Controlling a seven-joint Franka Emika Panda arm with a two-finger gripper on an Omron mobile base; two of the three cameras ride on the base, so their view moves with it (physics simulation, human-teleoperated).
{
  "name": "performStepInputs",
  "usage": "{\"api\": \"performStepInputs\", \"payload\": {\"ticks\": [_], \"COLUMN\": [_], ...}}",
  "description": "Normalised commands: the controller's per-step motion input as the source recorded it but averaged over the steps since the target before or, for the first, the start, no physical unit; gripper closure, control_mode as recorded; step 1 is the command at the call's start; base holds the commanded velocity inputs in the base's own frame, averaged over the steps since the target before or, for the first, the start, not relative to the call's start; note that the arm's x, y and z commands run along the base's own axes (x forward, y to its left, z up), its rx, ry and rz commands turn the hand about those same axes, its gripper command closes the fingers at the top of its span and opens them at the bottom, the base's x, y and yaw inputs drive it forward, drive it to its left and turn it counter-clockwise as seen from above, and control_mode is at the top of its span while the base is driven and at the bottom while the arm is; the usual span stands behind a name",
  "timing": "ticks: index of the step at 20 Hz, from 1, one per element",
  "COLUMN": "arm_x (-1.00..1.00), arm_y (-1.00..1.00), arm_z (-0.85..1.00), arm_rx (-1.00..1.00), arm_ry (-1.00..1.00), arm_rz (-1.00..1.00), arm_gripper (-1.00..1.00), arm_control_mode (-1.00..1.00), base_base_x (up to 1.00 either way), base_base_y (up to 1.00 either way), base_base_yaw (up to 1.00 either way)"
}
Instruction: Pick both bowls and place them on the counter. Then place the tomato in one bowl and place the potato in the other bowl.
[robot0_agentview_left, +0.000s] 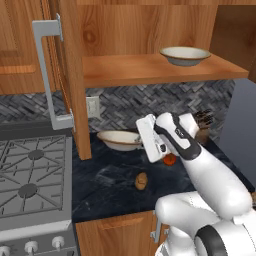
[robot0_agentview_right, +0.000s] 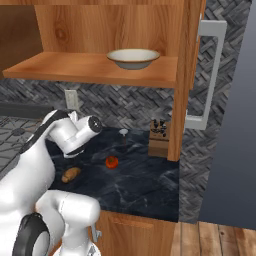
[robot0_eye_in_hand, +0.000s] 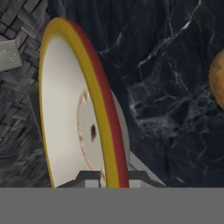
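One bowl (robot0_agentview_left: 185, 55) (robot0_agentview_right: 133, 57) rests on the wooden shelf. The other bowl (robot0_agentview_left: 119, 140) (robot0_eye_in_hand: 74, 118) lies level and low at the back of the dark counter (robot0_agentview_left: 110, 180), beside the cabinet panel; whether it touches the top I cannot tell. My gripper (robot0_agentview_left: 140, 140) (robot0_eye_in_hand: 111, 177) is shut on its right rim, and the rim runs between the fingertips (robot0_eye_in_hand: 89, 177) in the hand view. The tomato (robot0_agentview_left: 170, 160) (robot0_agentview_right: 112, 162) sits on the counter just under my wrist. Nearer the front edge lies the potato (robot0_agentview_left: 141, 181) (robot0_agentview_right: 71, 174) (robot0_eye_in_hand: 217, 78).
A grey stove (robot0_agentview_left: 30, 175) borders the counter on the left. An upright cabinet panel (robot0_agentview_left: 75, 100) with a long handle stands just left of the held bowl. A knife block (robot0_agentview_left: 204, 122) (robot0_agentview_right: 160, 137) and a small shaker (robot0_agentview_right: 123, 136) stand at the back right.
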Motion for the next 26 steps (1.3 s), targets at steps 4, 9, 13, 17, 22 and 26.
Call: {"api": "performStepInputs", "payload": {"ticks": [4,9,13,17,22,26], "arm_x": [0.46,0.47,0.49,0.38,0.25,0.31], "arm_y": [0.04,0.05,0.03,0.08,0.06,0.05], "arm_z": [-0.22,-0.23,-0.21,-0.35,-0.43,-0.35], "arm_rx": [0.00,0.00,0.00,-0.05,-0.12,-0.10], "arm_ry": [0.00,0.00,0.00,0.00,0.00,0.00], "arm_rz": [0.01,0.00,0.01,0.03,0.05,0.03], "arm_gripper": [1.00,1.00,1.00,1.00,1.00,1.00], "arm_control_mode": [-1.00,-1.00,-1.00,-1.00,-1.00,-1.00], "base_base_x": [0.00,0.00,0.00,0.00,0.00,0.00], "base_base_y": [0.00,0.00,0.00,0.00,0.00,0.00], "base_base_yaw": [0.00,0.00,0.00,0.00,0.00,0.00]}}
